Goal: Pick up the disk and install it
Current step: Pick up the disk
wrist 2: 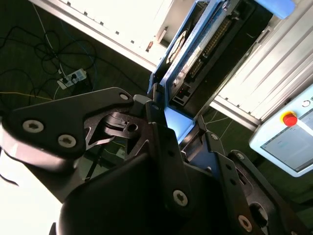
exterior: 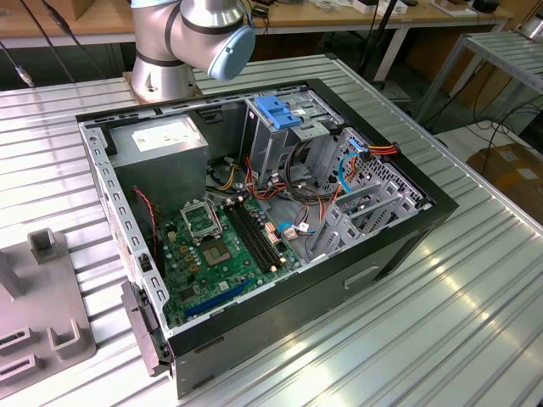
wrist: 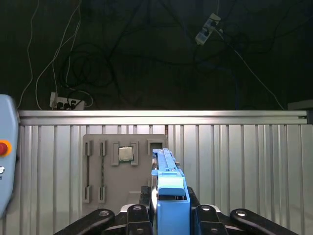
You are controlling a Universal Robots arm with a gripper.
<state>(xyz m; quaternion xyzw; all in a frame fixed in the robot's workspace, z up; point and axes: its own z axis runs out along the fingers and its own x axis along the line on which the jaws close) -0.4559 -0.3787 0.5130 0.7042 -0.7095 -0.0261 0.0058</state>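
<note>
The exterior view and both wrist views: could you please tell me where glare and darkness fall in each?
Exterior view: glare streaks on the table at the exterior view's right, computer case evenly lit. First wrist view: floor nearly black, table rail gleaming, the disk brightly lit. Second wrist view: the claw dark against a washed-out surface.

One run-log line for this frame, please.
gripper: shut on disk | disk: held edge-on over grey fixture | computer case: open, disk not yet installed

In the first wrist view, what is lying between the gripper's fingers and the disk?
Nothing lies between them, and no gap shows in the first wrist view. The disk stands edge-on inside the gripper, with black fingers against both of its sides.
</note>
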